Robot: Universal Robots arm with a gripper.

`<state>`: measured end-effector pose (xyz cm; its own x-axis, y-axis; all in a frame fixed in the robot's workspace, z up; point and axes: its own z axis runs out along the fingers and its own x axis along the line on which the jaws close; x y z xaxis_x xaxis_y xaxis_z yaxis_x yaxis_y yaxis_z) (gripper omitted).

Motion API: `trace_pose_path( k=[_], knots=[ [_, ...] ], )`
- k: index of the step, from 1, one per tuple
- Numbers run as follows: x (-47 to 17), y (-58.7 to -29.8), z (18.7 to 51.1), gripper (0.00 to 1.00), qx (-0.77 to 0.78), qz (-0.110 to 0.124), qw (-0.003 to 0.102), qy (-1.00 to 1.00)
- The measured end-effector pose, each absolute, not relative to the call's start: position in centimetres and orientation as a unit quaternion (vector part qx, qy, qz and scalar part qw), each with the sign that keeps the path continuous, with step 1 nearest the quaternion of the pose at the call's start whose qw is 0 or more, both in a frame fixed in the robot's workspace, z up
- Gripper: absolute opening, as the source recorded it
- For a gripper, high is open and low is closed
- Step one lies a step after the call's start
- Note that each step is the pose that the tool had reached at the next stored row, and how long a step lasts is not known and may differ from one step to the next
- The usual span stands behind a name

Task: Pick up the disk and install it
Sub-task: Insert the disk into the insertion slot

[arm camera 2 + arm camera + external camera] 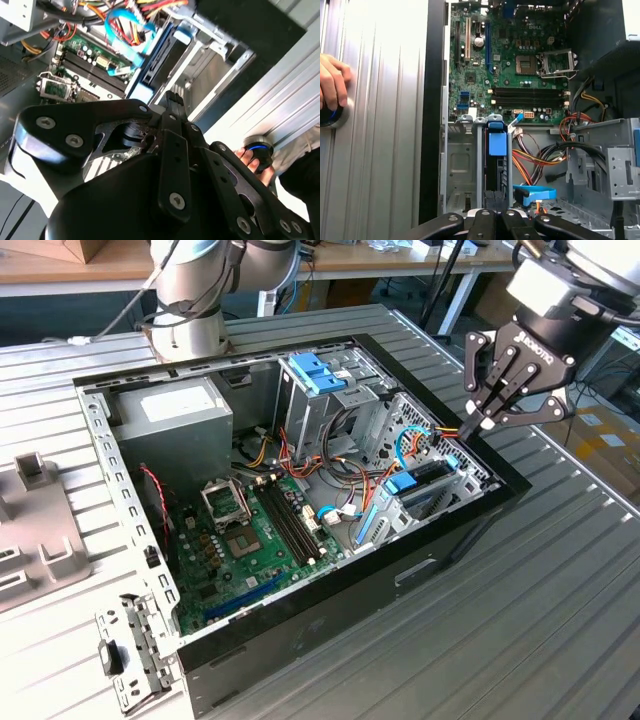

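**At the case's rim, exterior view's right: jaws shut, disk in its cage**

- Gripper [470, 427]: jaws brought together to a point, nothing seen between them. In the second wrist view the fingers [172, 150] lie pressed side by side.
- Tips hang over the end of the cage [460, 170], just inside the rim of the case [300, 625]. Cannot tell whether they touch anything.
- Disk [495, 175]: stands on edge in a cage slot in line with the fingers, dark body down in the slot. Its blue tab [497, 144] is at the end nearest the board [250, 540].
- Orange cables [530, 162] run just beside the cage.
- Across the case: pale blue bracket [315, 370] on the other bay, grey box [170, 415] in the far corner.
- Outside the case, on the ribbed table [560, 620]: a hand [332, 82] rests on a round button [330, 116] with a blue ring.
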<state>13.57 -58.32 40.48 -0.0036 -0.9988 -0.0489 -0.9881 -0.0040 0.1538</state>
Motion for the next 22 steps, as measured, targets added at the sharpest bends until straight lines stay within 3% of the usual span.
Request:
trace_pose_path(
  k=[8,14,22],
  knots=[
    [14.22,-58.32,40.38,0.11,0.705,-0.072,0.038,-0.705],
    [14.22,-58.32,40.34,0.11,0.707,-0.049,0.015,-0.706],
    [14.21,-58.32,40.34,0.11,0.707,-0.046,0.011,-0.706]
  ],
)
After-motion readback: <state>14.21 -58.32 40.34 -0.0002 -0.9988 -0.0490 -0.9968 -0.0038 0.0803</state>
